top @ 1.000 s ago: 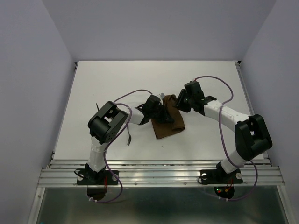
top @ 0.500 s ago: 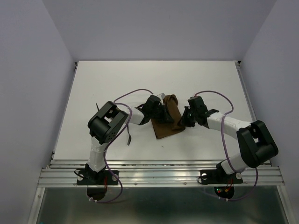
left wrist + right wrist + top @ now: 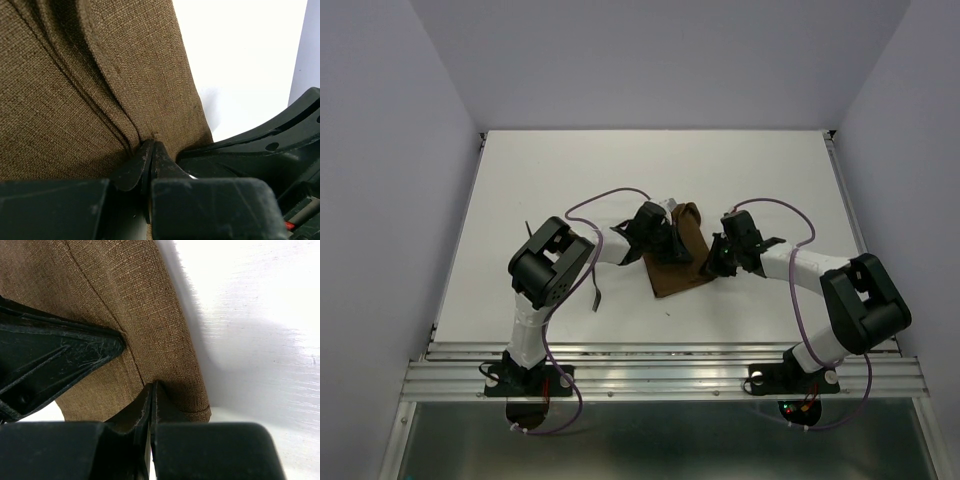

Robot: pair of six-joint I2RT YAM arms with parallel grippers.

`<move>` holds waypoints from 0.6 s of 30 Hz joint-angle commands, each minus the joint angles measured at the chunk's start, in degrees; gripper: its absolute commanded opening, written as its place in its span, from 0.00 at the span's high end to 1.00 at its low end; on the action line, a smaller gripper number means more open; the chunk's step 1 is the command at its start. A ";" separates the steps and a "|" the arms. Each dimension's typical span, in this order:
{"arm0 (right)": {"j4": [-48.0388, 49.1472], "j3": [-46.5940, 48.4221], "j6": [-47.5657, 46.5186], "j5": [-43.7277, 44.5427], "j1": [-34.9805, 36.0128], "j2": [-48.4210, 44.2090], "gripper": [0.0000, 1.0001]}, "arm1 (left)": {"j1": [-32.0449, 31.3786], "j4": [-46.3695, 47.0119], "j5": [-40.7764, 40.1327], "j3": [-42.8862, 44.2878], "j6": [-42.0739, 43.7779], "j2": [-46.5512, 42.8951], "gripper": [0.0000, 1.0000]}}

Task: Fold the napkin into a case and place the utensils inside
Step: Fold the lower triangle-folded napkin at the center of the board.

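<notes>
Starting at the near side of the bench [image 3: 770, 170], you're seeing one utensil [image 3: 597, 292] lying bare on the white surface. It's just beside the left arm [image 3: 548, 268] and well apart from the cloth, with nothing carrying it.

Moving in to the middle, the napkin [image 3: 676, 272] is lying as a narrowed brown strip running away from you, layered in pleats rather than spread flat. Both pincers are working on it. Your left pincer [image 3: 150, 150] is gripping narrow, its tips pressing together on a pleat where several folds are bunching around the strip's middle. Your right pincer [image 3: 152, 390] is sitting fully closed at the right-hand hem, close to the near corner. It's looking like it's nipping only the thin edge, though I can't tell how much fabric is between the tips. The two pincers are sitting just beside each other across the strip, each one showing up in the other's wrist view.

A little farther out, left of the left arm, a thin dark sliver is lying on the bench. That's looking like the second utensil [image 3: 527, 228], well apart from the napkin, though it's too small to be sure.

So, judging progress: the folding is well under way but not finished, since no pocket mouth is showing. Shaping the case, letting go, and fetching and sliding in both utensils are all waiting on you.
</notes>
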 commanded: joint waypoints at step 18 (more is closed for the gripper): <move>-7.99 6.62 0.09 16.97 -3.41 -2.46 0.94 | 0.01 -9.94 -2.94 2.36 6.61 -2.01 0.93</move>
